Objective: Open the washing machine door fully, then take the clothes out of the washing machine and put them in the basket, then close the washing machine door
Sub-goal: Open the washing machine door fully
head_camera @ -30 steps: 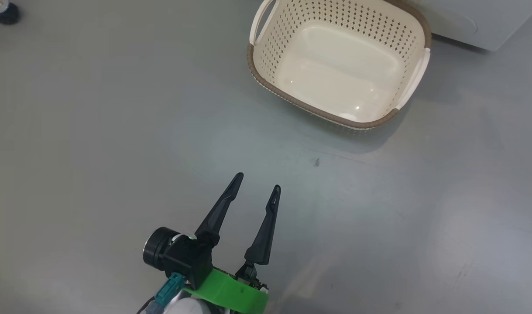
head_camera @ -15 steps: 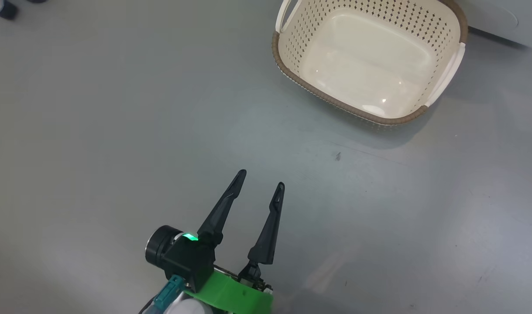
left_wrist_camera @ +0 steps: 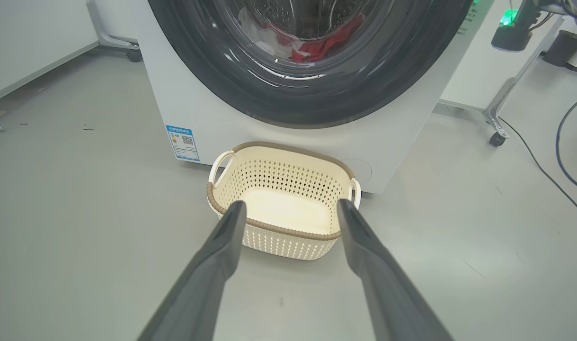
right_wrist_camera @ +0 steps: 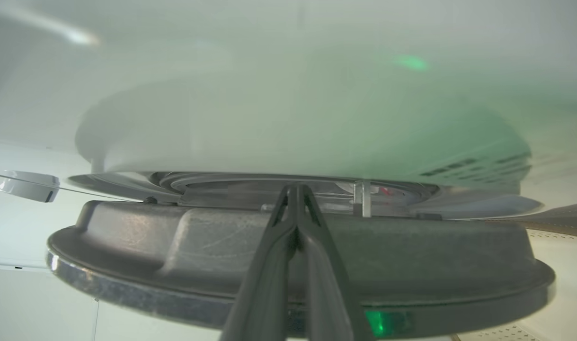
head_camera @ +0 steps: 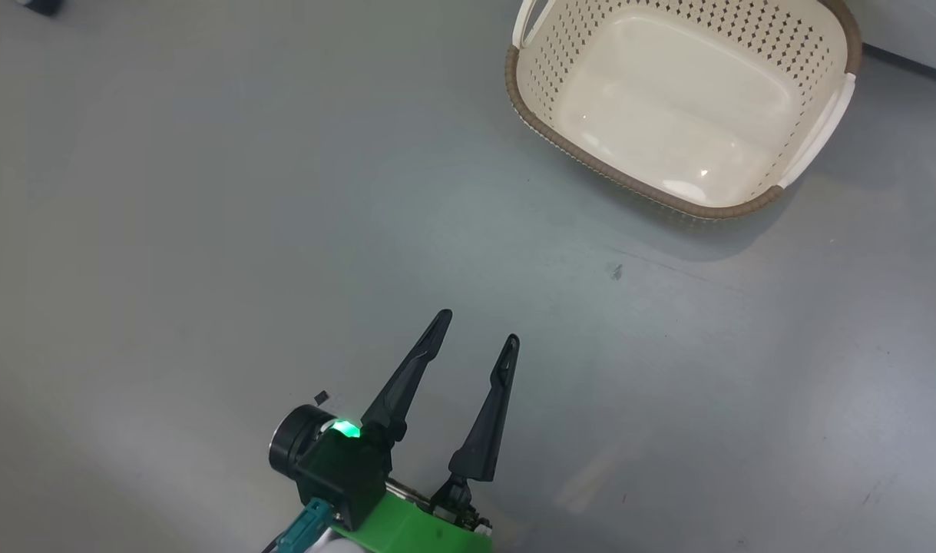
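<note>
Down on the grey floor, right in front of the washing machine, sits the basket, cream with a brown rim and nothing in it. It stands just beside the machine's front panel, below the washing machine door and near a small blue label. Through the door's glass bowl I can see the clothes, red and white, lying inside the drum.

The left claw hangs over the floor, well apart from the basket. Its two dark fingers are spread wide with nothing between them, and they point toward the basket and the machine. A green light glows at its wrist.

The right claw is up at the door's edge, fingers pressed together so the tips meet. They reach over the dark rim to where a narrow gap shows between the door and the white front. Whether those tips pinch any part of the door I cannot tell.
</note>
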Tool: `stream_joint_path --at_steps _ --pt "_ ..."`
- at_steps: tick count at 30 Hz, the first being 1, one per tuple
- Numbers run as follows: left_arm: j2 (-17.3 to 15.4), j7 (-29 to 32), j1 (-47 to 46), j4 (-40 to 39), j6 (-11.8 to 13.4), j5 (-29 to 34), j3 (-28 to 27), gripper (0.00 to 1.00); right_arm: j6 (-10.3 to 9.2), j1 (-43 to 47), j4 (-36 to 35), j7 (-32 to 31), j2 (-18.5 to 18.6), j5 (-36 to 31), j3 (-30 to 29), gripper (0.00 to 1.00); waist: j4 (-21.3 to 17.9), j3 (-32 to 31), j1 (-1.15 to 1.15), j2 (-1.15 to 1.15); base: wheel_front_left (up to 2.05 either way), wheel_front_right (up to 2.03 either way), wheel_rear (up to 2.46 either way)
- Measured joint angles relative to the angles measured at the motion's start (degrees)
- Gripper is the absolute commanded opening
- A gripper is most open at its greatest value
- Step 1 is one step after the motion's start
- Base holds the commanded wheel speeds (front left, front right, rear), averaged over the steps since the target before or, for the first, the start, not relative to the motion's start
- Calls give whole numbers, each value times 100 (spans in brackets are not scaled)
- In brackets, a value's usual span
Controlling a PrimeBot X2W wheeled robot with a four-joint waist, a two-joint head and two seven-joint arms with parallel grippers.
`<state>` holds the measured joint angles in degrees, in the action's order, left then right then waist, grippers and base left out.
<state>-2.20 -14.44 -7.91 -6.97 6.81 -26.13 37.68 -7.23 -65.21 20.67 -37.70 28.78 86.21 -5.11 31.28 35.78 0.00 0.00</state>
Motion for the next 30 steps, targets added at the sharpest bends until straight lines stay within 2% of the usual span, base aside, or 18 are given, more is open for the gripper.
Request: stream_joint_path --at_steps 11,30 --pt "0 0 31 -55 0 3 -20 100 -1 -8 393 -194 -5 48 76 0 30 -42 0 0 0 0 0" --pt "0 0 33 2 0 52 -113 100 -48 -10 546 -490 -80 27 344 0 -116 -220 0 0 0 0 0"
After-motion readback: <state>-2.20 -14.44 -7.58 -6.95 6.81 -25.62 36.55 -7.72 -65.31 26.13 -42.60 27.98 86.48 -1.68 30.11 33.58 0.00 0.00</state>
